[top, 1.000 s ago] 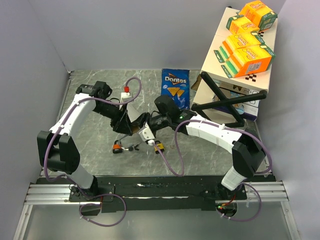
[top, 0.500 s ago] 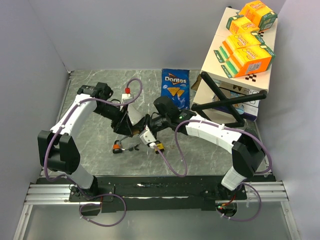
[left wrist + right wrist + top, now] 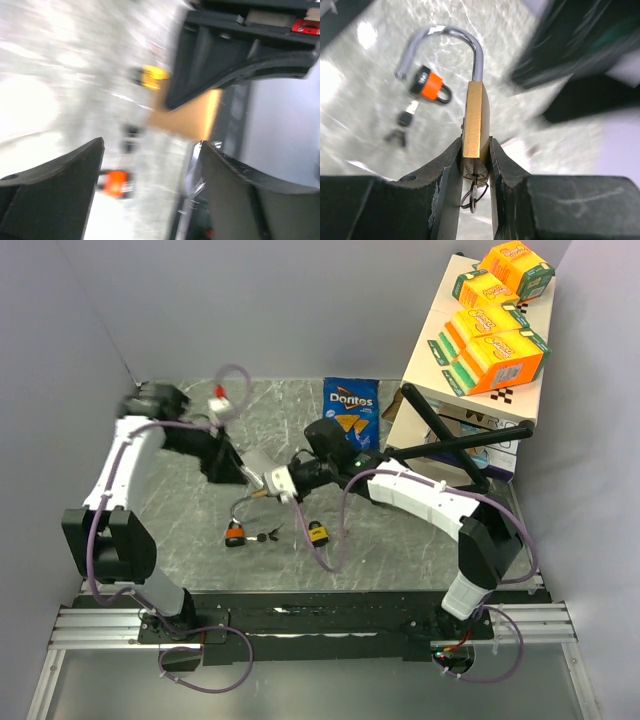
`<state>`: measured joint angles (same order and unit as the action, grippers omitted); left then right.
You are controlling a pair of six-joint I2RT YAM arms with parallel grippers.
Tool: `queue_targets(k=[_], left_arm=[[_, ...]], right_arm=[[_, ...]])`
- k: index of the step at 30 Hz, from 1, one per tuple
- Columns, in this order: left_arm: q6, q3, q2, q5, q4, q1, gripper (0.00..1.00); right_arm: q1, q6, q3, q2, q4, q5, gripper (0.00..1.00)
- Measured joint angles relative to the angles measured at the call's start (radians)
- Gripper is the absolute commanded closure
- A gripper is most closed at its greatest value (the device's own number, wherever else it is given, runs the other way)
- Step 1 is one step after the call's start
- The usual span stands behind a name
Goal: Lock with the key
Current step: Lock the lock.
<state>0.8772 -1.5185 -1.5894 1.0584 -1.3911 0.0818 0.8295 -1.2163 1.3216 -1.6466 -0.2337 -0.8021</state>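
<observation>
My right gripper (image 3: 476, 150) is shut on a brass padlock (image 3: 475, 115) and holds it above the table. Its steel shackle (image 3: 465, 37) stands open, swung to the left. A key with a ring (image 3: 476, 192) sits in the keyhole at the padlock's lower end, between my fingers. In the top view the right gripper (image 3: 268, 486) is at the table's middle. My left gripper (image 3: 230, 466) is just to its left, apart from the padlock. The left wrist view is blurred; the left gripper (image 3: 150, 150) is open and empty.
A small orange padlock (image 3: 235, 533) with loose keys (image 3: 265, 536) lies on the marble table (image 3: 180, 530). A yellow padlock (image 3: 318, 532) lies to their right. A Doritos bag (image 3: 350, 412) lies at the back. A box with snack packs (image 3: 470, 390) and a black stand (image 3: 450, 445) are at the right.
My left gripper has let go and pulled back up and to the left, away from the padlock. My right gripper has turned with the brass padlock in it.
</observation>
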Motion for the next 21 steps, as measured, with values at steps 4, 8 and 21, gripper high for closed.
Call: queue_targets(k=[4,8,21], left_arm=[[-0.028,-0.124,-0.024,0.035,0.040,-0.177,0.04],[-0.056,-0.124,-0.027,0.100,0.048,-0.255,0.04],[-0.051,0.079,-0.003,0.202,0.043,-0.255,0.04]], right_arm=[[-0.039,0.316,0.082,-0.055,-0.030,-0.004,1.00],[-0.084,0.598,0.126,-0.092,-0.028,-0.020,1.00],[-0.182,1.344,0.173,-0.175,0.188,-0.167,1.00]])
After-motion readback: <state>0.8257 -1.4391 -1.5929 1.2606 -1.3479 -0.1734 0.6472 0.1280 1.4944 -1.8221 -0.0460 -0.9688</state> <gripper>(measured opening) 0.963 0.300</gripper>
